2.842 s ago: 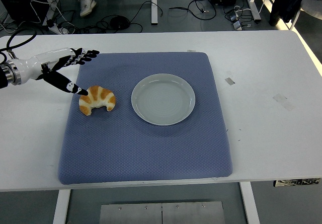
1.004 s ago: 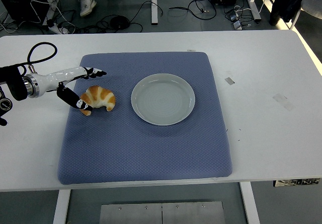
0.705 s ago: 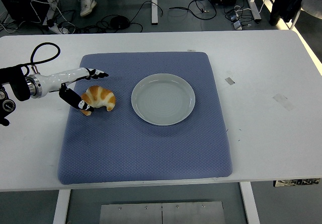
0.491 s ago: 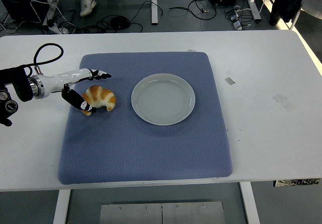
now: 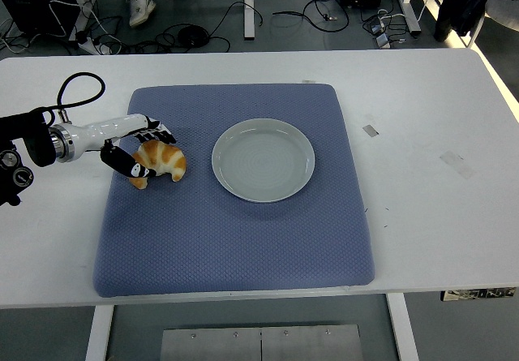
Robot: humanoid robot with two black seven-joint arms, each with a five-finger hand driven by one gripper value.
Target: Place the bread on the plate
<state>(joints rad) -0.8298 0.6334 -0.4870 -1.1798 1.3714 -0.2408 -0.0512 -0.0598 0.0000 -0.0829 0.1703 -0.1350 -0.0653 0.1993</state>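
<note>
A golden croissant [image 5: 165, 161] lies on the left part of the blue mat [image 5: 235, 231]. My left hand [image 5: 148, 153] reaches in from the left edge and is closed around the croissant's left end. Its fingers [image 5: 156, 134] curl down onto the top of the bread and the thumb [image 5: 128, 164] presses against the near left side. The bread still rests on the mat. A round white plate [image 5: 263, 160] stands empty on the mat, just right of the croissant. My right arm is out of view.
The mat covers the middle of the white table [image 5: 438, 215]. Small bits of tape [image 5: 370, 130] lie on the table to the right of the mat. Cables and a person's feet [image 5: 139, 7] show on the floor beyond the far edge.
The left hand came down from above the mat's corner to the croissant. Its spread fingers have now dropped and curled onto the bread's top. The croissant and plate have not shifted.
</note>
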